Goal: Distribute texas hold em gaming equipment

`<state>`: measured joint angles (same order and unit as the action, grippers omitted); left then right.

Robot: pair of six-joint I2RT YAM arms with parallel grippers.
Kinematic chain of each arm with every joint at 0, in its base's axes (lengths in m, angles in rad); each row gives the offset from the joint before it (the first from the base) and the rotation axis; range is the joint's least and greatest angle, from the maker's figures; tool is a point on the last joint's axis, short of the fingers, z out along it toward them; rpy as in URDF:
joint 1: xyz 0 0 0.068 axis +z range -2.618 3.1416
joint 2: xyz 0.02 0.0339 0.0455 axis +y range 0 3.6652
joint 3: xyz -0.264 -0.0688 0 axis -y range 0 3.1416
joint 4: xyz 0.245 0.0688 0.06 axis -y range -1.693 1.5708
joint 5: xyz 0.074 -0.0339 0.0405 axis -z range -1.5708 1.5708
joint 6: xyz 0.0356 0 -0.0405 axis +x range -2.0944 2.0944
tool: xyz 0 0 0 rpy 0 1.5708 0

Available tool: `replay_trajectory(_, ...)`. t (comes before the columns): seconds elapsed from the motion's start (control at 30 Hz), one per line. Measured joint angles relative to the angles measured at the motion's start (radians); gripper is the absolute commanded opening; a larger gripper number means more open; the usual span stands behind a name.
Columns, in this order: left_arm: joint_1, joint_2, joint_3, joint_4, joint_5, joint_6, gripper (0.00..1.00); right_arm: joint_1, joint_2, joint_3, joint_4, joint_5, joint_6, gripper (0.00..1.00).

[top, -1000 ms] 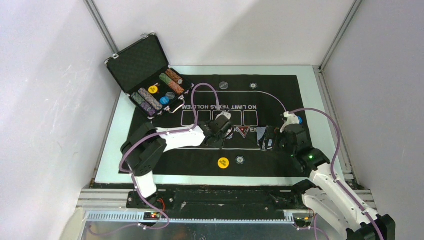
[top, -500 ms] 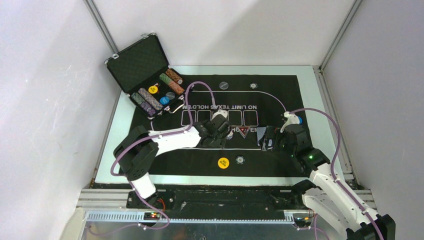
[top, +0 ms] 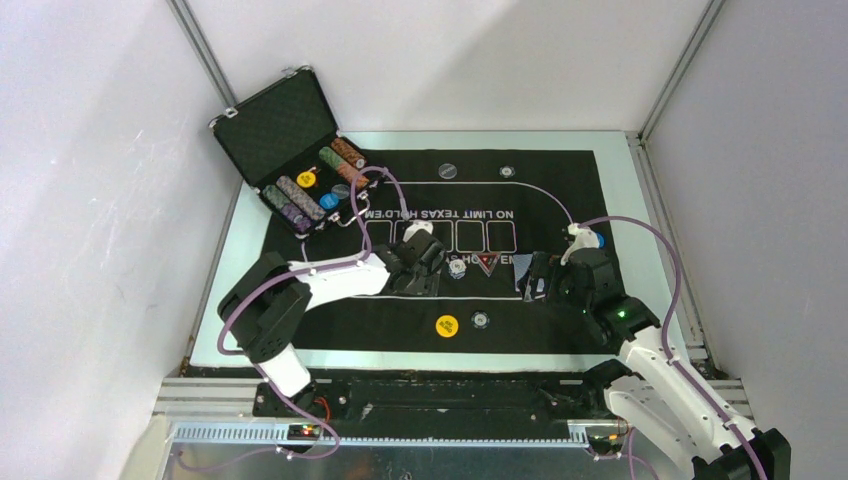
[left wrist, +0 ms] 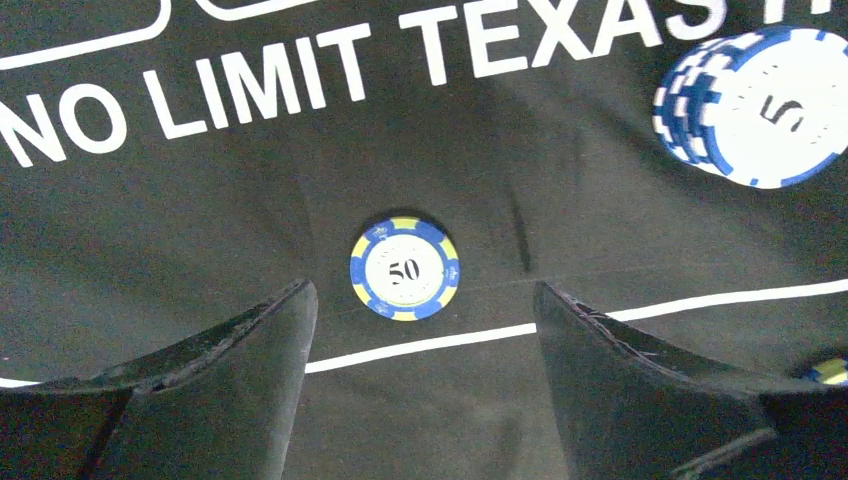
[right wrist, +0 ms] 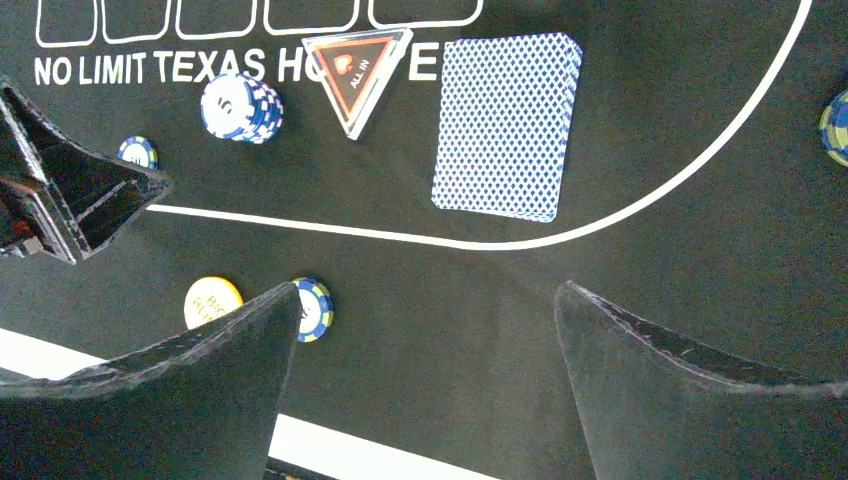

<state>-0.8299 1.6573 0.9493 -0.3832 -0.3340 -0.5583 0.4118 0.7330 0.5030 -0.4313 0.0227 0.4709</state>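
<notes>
left hand (left wrist: 422, 290) spread, empty, over blue-yellow chip (left wrist: 405, 268) | right hand (right wrist: 428, 292) spread, empty

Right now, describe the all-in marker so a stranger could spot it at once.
Find the black mat with white lettering. On the near row, between the blue-and-white chip stack and the blue-backed card deck, lies the all-in marker. It is the only triangle, red and black.

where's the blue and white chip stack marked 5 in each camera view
top external: mid-mat, the chip stack sits just left of the triangle marker
left wrist: top right corner
right wrist: upper left, left of the triangle marker
shared landmark: the white line on the mat runs below the stack in every view
</notes>
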Motion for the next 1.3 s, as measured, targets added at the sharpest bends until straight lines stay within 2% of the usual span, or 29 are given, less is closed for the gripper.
replay_trajectory(0.17, 0.027, 0.015, -0.028, 0.023, 0.013, -0.014, 0.77, -0.002, 0.0, 0.0, 0.0, 0.0, 0.0, 1.0)
replay_trajectory(0.47, 0.034, 0.025, -0.034, 0.064, 0.032, -0.014, 0.55, -0.002, 0.003, -0.001, 0.0, 0.0, 0.0, 1.0)
replay_trajectory(0.63, 0.035, 0.025, -0.039, 0.083, 0.031, -0.014, 0.4, -0.002, 0.003, -0.003, 0.001, 0.0, 0.0, 1.0)
replay_trajectory(0.77, 0.035, 0.023, -0.041, 0.088, 0.034, -0.016, 0.32, -0.002, 0.003, -0.006, 0.002, 0.001, 0.0, 1.0)
replay_trajectory(0.97, 0.036, 0.011, -0.052, 0.1, 0.04, -0.019, 0.27, -0.002, 0.003, -0.008, 0.003, 0.003, 0.0, 1.0)
replay_trajectory(1.3, 0.034, -0.044, -0.082, 0.087, 0.075, -0.05, 0.26, -0.004, 0.003, -0.011, 0.004, 0.008, 0.0, 1.0)
